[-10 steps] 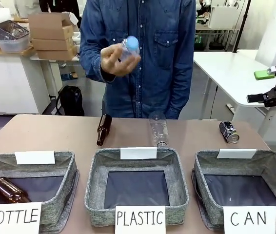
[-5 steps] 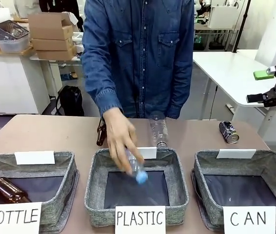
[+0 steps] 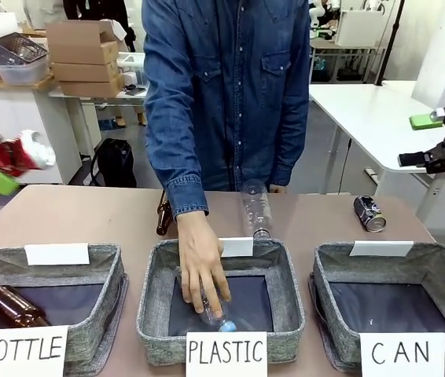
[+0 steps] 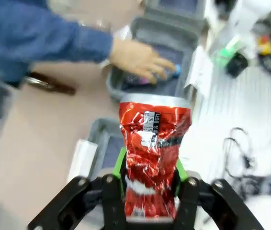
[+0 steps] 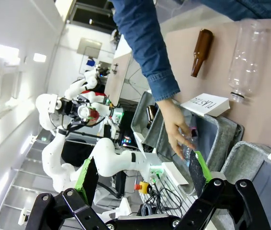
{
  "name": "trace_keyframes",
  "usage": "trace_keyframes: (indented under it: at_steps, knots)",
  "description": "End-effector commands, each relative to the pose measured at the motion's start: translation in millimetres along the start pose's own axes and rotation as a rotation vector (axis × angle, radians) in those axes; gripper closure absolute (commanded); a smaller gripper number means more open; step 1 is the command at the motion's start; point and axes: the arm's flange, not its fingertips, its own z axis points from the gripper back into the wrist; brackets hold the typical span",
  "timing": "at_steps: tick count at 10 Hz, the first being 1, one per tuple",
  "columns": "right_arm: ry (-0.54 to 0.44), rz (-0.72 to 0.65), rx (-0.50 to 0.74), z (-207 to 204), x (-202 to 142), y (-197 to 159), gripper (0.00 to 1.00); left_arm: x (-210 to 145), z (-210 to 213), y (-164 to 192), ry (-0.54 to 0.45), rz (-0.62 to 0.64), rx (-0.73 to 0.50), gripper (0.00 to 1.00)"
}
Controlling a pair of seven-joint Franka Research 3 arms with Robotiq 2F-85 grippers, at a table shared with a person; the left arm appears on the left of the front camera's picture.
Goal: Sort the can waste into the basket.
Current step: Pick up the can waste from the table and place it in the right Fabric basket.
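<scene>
Tan table point(image 3: 81, 216) w/ CAN basket point(image 3: 322, 275); L gripper point(image 4: 150, 182) clamped on crumpled red can point(image 4: 154, 143), person's hand point(image 4: 135, 57) beyond it. R gripper point(image 5: 140, 172) spread wide, empty.

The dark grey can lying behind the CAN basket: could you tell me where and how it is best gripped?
Probably across the middle of its side wall, from above: the dark grey can lies on its side, silver end towards the CAN basket, so the jaws can straddle its long axis.
</scene>
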Motion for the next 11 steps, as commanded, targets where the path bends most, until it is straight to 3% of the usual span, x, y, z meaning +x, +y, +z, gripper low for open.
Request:
trace_keyframes:
  at_steps: [1,4,7,9,10,11]
  knots:
    - [-0.015,0.026,0.025,-2.2,2.0,-0.1,0.00,-69.5,60.1,-12.1,-0.013,0.089,0.130,0.60]
    - [-0.015,0.026,0.025,-2.2,2.0,-0.1,0.00,-82.1,60.3,-21.8,-0.050,0.093,0.137,0.60]
    - [0.000,0.000,0.000,0.1,0.0,0.0,0.00,-14.7,5.4,-29.6,-0.084,0.046,0.013,0.60]
    - [-0.104,0.042,-0.086,98.7,-14.4,28.3,0.00,71.7,-48.2,-50.6,-0.146,-0.101,-0.137,0.60]
    - [-0.096,0.013,-0.200,140.7,-32.9,30.1,0.00,113.2,-71.6,-60.3,-0.176,-0.156,-0.156,0.60]
    - [-0.125,0.004,-0.307,179.7,-56.8,26.2,0.00,153.3,-96.9,-74.8,-0.219,-0.220,-0.255,0.60]
